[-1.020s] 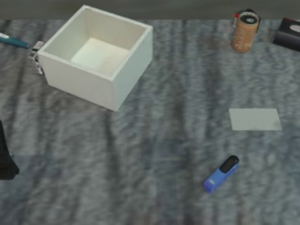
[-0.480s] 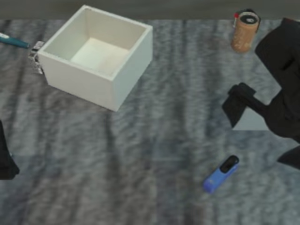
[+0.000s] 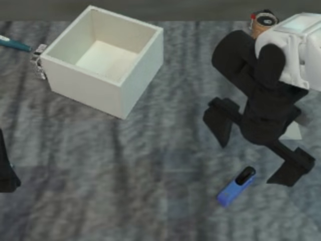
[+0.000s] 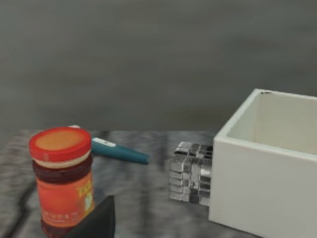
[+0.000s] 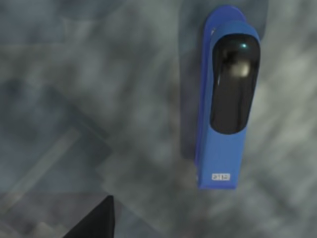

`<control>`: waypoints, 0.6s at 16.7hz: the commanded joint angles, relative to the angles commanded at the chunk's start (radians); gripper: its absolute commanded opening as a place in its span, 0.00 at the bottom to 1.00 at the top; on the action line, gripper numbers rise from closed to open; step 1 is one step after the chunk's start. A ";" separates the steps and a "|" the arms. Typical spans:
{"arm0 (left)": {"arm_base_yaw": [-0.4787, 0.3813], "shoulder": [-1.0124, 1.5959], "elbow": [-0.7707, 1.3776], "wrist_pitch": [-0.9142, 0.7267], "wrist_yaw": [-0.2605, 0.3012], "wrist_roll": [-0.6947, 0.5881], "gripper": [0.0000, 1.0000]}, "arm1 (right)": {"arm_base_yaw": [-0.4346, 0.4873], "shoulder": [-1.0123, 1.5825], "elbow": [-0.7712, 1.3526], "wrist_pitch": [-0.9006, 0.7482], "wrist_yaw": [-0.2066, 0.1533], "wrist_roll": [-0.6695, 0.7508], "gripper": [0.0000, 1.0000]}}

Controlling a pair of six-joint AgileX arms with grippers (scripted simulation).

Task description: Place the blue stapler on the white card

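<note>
The right pincer hangs spread wide above the table, its fingers apart and empty. The stapler lies just below it, untouched. The card is mostly hidden under the arm. The left pincer sits parked at the left edge; its state is unclear.

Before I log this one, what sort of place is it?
Likely a rendered tabletop test bench, not a real room: a grey-streaked table scattered with unrelated items, namely a white open box, a blue stapler and a red-lidded jar. The right gripper hangs over the table.
</note>
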 joint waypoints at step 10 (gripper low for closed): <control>0.000 0.000 0.000 0.000 0.000 0.000 1.00 | -0.001 0.061 -0.102 0.165 0.000 -0.001 1.00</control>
